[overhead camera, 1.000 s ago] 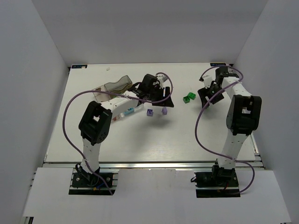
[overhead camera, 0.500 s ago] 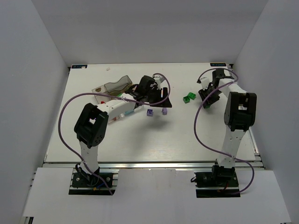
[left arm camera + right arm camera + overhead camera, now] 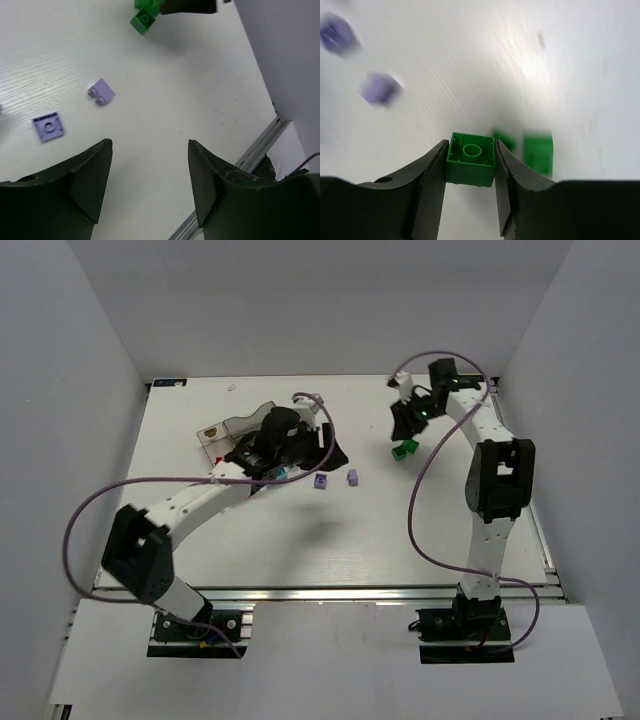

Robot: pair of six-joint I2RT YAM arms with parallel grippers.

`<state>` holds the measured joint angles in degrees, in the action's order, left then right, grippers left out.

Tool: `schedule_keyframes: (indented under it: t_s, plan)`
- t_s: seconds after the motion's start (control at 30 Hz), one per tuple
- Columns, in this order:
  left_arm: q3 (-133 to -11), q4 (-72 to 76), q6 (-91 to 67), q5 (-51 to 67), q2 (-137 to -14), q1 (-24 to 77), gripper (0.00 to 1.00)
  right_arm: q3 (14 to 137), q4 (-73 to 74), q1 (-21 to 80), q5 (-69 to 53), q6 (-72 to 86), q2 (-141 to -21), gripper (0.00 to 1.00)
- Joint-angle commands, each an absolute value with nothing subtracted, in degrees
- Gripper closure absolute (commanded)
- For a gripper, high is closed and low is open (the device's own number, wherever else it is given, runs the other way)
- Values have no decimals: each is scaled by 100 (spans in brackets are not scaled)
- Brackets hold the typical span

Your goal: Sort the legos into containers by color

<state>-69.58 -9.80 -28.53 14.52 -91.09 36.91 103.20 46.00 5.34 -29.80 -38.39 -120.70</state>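
Note:
My right gripper [image 3: 470, 150] is shut on a green lego [image 3: 470, 157], held above the table; in the top view the gripper [image 3: 407, 423] hangs just behind two more green legos [image 3: 403, 450], which show blurred in the right wrist view [image 3: 538, 151]. My left gripper [image 3: 150, 142] is open and empty, above the table beside the clear box [image 3: 240, 426]; in the top view it [image 3: 318, 448] is just behind two pale purple legos [image 3: 320, 481] [image 3: 352, 477]. These also show in the left wrist view [image 3: 101, 93] [image 3: 48, 125]. The left arm hides most of the box's compartments.
White walls close in the table on three sides. A metal rail [image 3: 260, 150] runs along the table's front edge. The right gripper's dark body [image 3: 190, 6] shows at the top of the left wrist view beside the green legos [image 3: 145, 17].
My right gripper has moved left and back from the table's right side, now holding a green lego. My left arm has risen higher, its gripper shifting slightly left by the box.

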Motion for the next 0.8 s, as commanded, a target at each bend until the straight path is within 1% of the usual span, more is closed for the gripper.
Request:
schedule_keyframes:
  t_s: [0.0,0.07,0.1,0.13,0.2,0.23,0.3,0.33,0.43,0.53,0.57,0.6,0.67,0.7,0.77]
  plan:
    - [-6584,-921,-2892,574,-8044,3656,28,11003,4002,1499,-4403,-3473,-11917,100]
    - [-6374,-1115,-2883,283,-7490,3656,28,11257,3509,1809,-4334,-2957,-12093,100]
    - [-6311,-1308,-2892,133,-7306,3656,28,11624,3098,2219,-4307,-2788,-12372,100]
    - [-6250,-1405,-2935,-234,-6947,3656,27,11863,2928,2345,-4237,-2595,-12532,100]
    - [-6065,-1703,-2988,-535,-6602,3656,27,12581,2481,2671,-4017,-2051,-13066,100]
    - [-6021,-1818,-3084,-867,-6444,3656,26,12769,2296,2828,-3930,-1891,-13217,100]
    - [-5889,-2081,-3164,-1141,-5952,3656,25,12902,1840,3084,-3605,-1567,-13464,100]
    - [-5845,-2187,-3251,-1386,-5802,3656,25,12798,1341,3302,-3482,-1512,-13500,100]
    - [-5722,-2460,-3331,-1634,-5301,3656,23,12639,617,3593,-2963,-1363,-13631,100]
    - [-5713,-2724,-3384,-1845,-5028,3656,22,12936,589,3858,-2585,-1310,-13948,100]
    - [-5722,-2786,-3384,-1907,-4984,3656,22,12937,545,3945,-2427,-1310,-14000,97]
    - [-5756,-2899,-3384,-1916,-4957,3656,21,12903,493,4016,-2339,-1301,-14036,87]
    - [-5818,-2997,-3358,-1951,-4948,3656,20,12754,309,4104,-2102,-1327,-14054,75]
    - [-5836,-3049,-3340,-1977,-4948,3656,19,12736,273,4148,-2057,-1336,-14080,67]
    - [-5880,-3050,-3287,-1969,-4975,3656,18,12744,237,4166,-1917,-1353,-14141,61]
